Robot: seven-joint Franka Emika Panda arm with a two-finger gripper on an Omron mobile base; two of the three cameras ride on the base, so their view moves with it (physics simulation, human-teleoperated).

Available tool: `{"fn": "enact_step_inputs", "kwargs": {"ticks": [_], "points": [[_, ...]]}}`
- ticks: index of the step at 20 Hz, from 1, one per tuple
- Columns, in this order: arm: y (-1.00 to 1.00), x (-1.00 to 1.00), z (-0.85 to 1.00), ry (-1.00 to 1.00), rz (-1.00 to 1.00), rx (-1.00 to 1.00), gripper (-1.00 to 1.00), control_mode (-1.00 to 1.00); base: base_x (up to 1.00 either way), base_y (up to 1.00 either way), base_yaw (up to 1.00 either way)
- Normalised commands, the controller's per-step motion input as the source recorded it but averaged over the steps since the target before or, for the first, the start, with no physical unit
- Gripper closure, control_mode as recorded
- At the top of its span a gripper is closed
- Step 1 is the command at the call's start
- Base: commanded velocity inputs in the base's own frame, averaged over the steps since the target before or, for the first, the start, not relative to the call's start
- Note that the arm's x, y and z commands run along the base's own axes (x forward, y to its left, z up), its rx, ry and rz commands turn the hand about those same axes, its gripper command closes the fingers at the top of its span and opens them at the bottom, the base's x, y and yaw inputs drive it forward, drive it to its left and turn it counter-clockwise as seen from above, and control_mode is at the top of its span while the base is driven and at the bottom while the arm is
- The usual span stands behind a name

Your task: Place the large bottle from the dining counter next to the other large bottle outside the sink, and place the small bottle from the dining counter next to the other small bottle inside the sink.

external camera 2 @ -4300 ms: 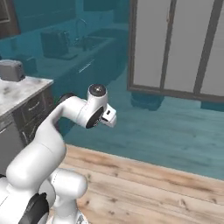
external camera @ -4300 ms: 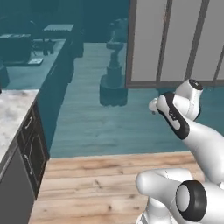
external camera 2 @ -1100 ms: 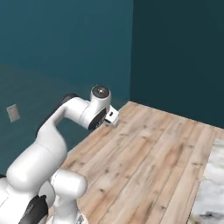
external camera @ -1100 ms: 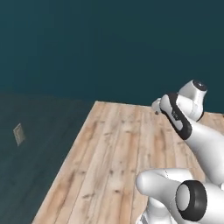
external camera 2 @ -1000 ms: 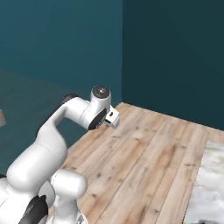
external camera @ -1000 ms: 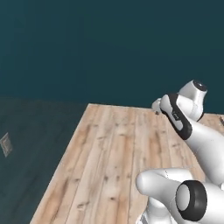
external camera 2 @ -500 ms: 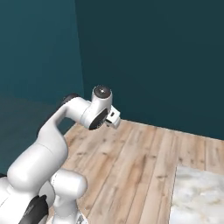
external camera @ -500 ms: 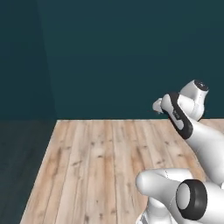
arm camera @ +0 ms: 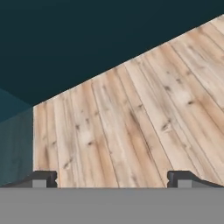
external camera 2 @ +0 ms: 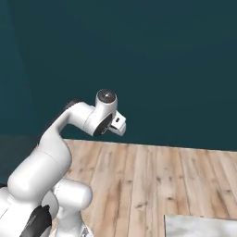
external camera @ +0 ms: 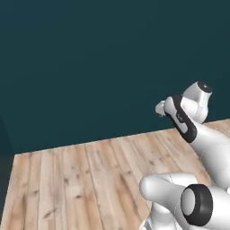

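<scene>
No bottle, large or small, can be made out from where we stand at this moment, so we cannot say which way either one lies from our pincer (arm camera: 112, 179), nor how its long axis runs. What faces us is a dark teal wall (external camera: 90, 58) meeting a wooden plank floor (external camera: 76, 179). In the right base view a pale marbled corner (external camera 2: 199, 227) shows at the lower right edge; we judge it to be part of a tabletop, possibly the dining counter, but we cannot tell for sure.

Our pincer hangs in the air above the floor with its jaws spread as wide as they go, and nothing sits between the fingertips (arm camera: 43, 178). The arm is folded, hand held up near chest height and pointed outward and down at the boards.

We judge the task barely begun: nothing is picked up, and neither the sink nor any bottle is before us. The relation the coming move turns on is therefore open. If that marbled corner is the dining counter, the bottles would lie off to our right, and the base would need to turn that way before any reach makes sense.
</scene>
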Motion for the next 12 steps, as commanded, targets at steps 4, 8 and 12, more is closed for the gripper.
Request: {"fn": "enact_step_inputs", "kwargs": {"ticks": [4,8,12], "points": [[0.0,0.0,0.0,0.0,0.0,0.0,-1.0,1.0,0.99,0.0,-0.48],[0.0,0.0,0.0,0.0,0.0,0.0,-1.0,1.0,0.89,0.0,-0.55],[0.0,0.0,0.0,0.0,0.0,0.0,-1.0,1.0,0.84,0.0,-0.57]]}}
